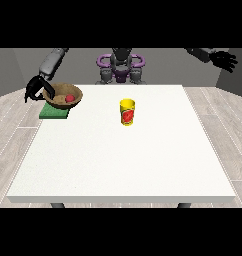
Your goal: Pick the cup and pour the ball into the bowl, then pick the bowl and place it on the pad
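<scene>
A brown bowl point(62, 95) with a red ball point(70, 98) inside it rests on the green pad point(53, 114) at the table's far left corner. The hand at the view's left point(36, 88) hangs just beside the bowl's left rim. Its thumb reaches the rim, its fingers hang spread apart on the outer side, and nothing lies between them. A yellow cup point(127, 111) with a red label stands upright near the table's middle. Well away from all of this, the hand at the view's right point(224, 60) is raised beyond the table's far right corner, its fingers spread.
The white table point(123, 165) stretches wide towards the camera in front of the cup. The pad lies at the table's left edge. The robot's torso point(121, 65) stands behind the far edge.
</scene>
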